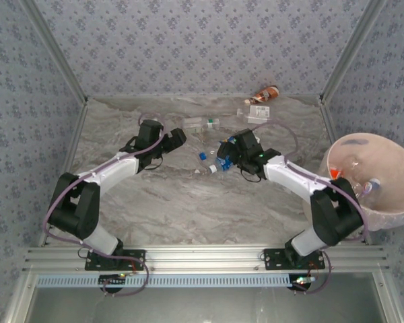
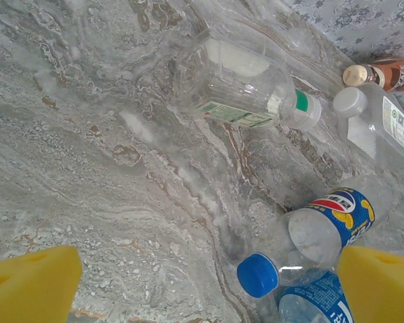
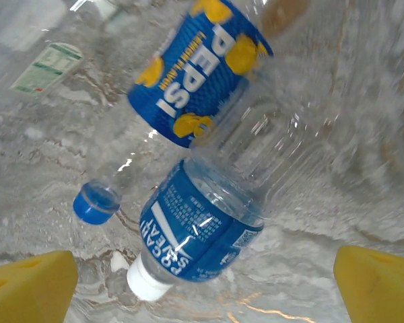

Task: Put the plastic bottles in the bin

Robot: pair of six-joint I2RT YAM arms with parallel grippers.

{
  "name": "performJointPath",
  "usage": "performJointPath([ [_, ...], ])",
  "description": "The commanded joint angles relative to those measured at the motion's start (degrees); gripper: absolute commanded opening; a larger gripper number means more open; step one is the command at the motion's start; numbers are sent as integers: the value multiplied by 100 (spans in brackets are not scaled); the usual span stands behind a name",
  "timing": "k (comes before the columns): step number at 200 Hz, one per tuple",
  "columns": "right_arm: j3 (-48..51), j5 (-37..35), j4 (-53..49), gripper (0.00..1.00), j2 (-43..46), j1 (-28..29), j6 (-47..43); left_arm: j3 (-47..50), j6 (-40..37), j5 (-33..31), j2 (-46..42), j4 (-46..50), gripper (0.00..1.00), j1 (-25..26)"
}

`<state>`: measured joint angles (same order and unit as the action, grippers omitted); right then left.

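Observation:
Two plastic bottles lie side by side mid-table. One has a blue Pepsi label and a blue cap. The other has a blue Pocari Sweat label and a white cap. My right gripper hangs open just above them, its yellow fingers either side of the Pocari bottle. My left gripper is open over bare table, just left of the pair. Farther back lie a clear bottle with a green band, a white-capped clear bottle and a brown bottle. The pinkish bin stands at the right.
Inside the bin lie some bottles, one with an orange cap. Patterned walls with metal posts close in the marble table at the back and sides. Open tabletop stretches between the arms toward the near edge.

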<state>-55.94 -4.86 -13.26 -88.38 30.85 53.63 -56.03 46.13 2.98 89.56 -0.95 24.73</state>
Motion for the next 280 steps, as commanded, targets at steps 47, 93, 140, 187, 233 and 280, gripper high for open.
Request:
performJointPath([
  [47,-66,-188,396,99,-803,-131,1859,-75,-95,-8,-26,280,98,-109],
  [93,206,-286,340,95,-787,-243,1933,-132,-92,35,71,345,98,-128],
  [140,713,-99,838,86,-610,-522,1948,-201,-66,118,217,350,98,-135],
  [187,516,-143,711,88,-903,-626,1821,-250,-8,195,309,358,98,-140],
  [233,431,-230,555,82,-864,-607,1067,-277,-44,185,316,411,98,-138],
  [280,290,-311,229,73,-600,-538,242,-320,-3,298,405,398,98,-137],
])
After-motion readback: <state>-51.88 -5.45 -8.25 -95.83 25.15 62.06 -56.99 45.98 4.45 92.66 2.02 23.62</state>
